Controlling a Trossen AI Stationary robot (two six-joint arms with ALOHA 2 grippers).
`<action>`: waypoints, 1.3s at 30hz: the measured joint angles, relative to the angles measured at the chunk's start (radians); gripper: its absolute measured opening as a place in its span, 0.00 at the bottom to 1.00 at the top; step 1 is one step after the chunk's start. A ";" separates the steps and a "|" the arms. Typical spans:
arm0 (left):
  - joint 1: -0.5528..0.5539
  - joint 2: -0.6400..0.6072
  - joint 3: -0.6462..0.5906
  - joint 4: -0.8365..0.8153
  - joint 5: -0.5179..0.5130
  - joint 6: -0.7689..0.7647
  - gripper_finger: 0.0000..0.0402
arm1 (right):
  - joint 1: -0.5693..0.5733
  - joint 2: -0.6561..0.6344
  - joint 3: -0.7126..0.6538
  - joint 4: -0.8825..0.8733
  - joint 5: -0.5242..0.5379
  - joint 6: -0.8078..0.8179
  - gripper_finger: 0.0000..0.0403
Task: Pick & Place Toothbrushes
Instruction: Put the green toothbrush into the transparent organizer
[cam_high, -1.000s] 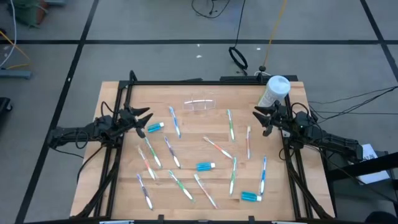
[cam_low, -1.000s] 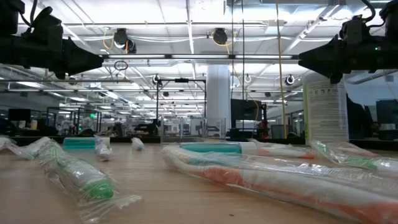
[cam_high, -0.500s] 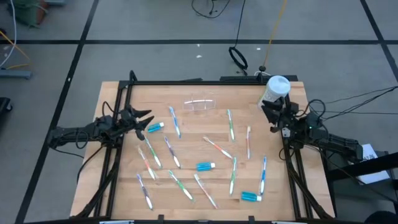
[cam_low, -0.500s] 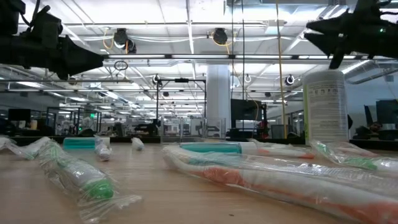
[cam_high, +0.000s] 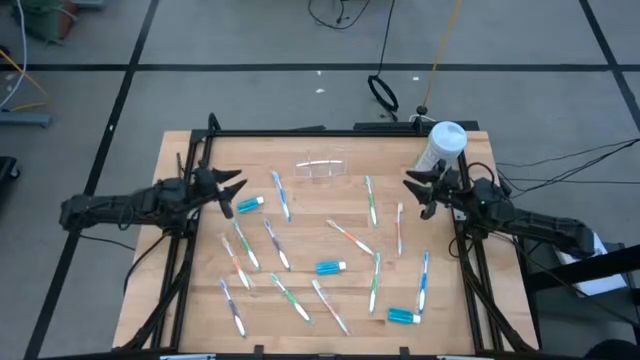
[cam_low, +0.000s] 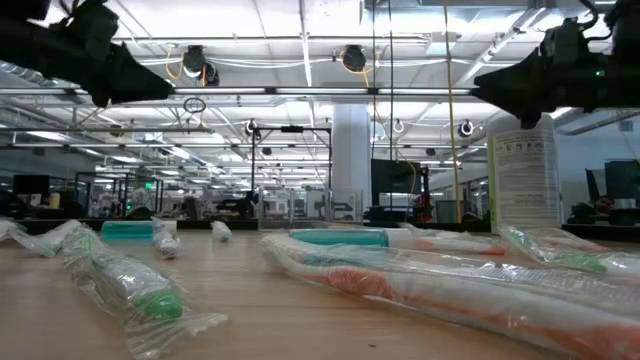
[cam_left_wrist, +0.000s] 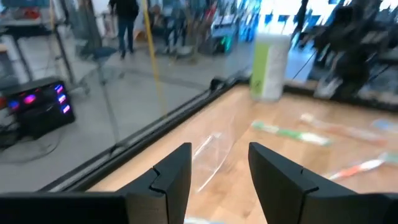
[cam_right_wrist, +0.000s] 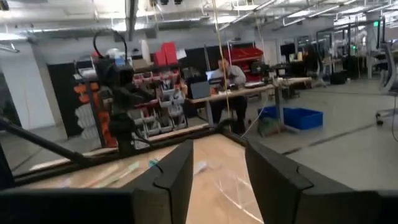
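Note:
Several wrapped toothbrushes (cam_high: 281, 247) with blue, green and orange-pink handles lie flat and scattered on the wooden table; some show close up in the low view (cam_low: 430, 275). My left gripper (cam_high: 231, 190) hangs open and empty above the table's left side, near a short blue tube (cam_high: 249, 204). My right gripper (cam_high: 414, 192) hangs open and empty above the table's right side, beside a white bottle (cam_high: 441, 146). Both grippers are well above the table in the low view.
A clear plastic divided box stands at the far middle. The upright white bottle with a green label stands at the far right corner (cam_low: 523, 180). Two more short blue tubes (cam_high: 331, 267) (cam_high: 404, 316) lie among the toothbrushes. A black frame (cam_high: 330, 130) borders the table.
My right gripper swung toward the far edge, close to the white bottle, then came back toward the table's middle, and has stayed open. My left arm has shifted slightly, its gripper rising a little and staying open. Nothing on the table has moved.

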 joint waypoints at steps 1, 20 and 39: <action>-0.005 0.043 0.033 -0.033 -0.020 -0.007 0.41 | 0.000 0.015 0.000 0.019 0.000 -0.012 0.35; -0.180 0.906 0.604 -0.859 -0.123 -0.875 0.41 | 0.000 0.171 0.000 0.053 0.004 -0.115 0.35; -0.377 1.164 0.660 -1.109 0.260 -1.907 0.41 | -0.001 0.197 0.000 0.199 0.022 -0.181 0.35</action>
